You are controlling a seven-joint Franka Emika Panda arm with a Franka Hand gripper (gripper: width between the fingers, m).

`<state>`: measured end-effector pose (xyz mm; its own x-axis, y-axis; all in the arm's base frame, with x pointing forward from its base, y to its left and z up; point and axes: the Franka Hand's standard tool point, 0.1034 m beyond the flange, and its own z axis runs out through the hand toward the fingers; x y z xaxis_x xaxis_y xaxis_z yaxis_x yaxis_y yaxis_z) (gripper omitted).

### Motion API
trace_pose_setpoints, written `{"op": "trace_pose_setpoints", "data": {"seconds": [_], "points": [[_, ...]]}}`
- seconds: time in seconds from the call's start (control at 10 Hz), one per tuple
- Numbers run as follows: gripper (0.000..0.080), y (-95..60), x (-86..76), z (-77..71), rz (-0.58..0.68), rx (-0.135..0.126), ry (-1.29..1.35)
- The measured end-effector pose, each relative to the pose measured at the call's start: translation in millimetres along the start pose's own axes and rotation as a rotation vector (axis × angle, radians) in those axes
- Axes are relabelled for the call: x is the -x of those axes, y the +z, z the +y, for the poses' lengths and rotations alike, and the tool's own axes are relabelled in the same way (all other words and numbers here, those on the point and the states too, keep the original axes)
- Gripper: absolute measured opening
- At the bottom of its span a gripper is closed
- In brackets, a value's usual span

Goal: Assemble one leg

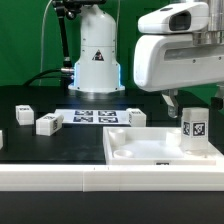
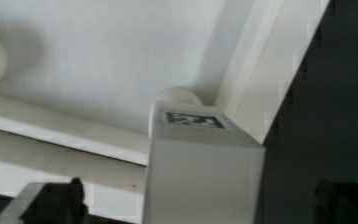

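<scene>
Gripper open around an upright leg on the white panel

My gripper (image 1: 188,100) (image 2: 197,200) is spread, one of its fingers (image 2: 51,200) on each side of the leg (image 1: 192,126) (image 2: 202,160), neither touching it. The leg stands upright on the white panel (image 1: 150,152) (image 2: 87,60), near its edge at the exterior view's right. Other legs (image 1: 48,123) lie on the black table (image 1: 30,145) near the marker board (image 1: 95,117).

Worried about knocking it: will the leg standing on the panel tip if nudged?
Probably not: the leg stands upright with its end in the panel's corner socket, which should hold it against a nudge. It looks rigid and flat-sided, so it likely won't bend or roll.
</scene>
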<state>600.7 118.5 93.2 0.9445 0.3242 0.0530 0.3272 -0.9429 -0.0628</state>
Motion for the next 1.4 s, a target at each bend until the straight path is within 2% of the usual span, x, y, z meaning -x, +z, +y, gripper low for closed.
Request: {"op": "trace_pose_setpoints", "data": {"seconds": [0.5, 0.7, 0.8, 1.2, 1.4], "points": [[0.0649, 6.5, -0.5, -0.4, 0.036, 0.006, 0.001], [0.0375, 6.5, -0.5, -0.4, 0.036, 0.006, 0.001], [0.0291, 6.4, -0.5, 0.4, 0.037, 0.007, 0.002], [0.0291, 6.9, -3.1, 0.9, 0.018, 0.000, 0.045], [0.0291, 7.3, -5.1, 2.2, 0.033, 0.000, 0.291]]}}
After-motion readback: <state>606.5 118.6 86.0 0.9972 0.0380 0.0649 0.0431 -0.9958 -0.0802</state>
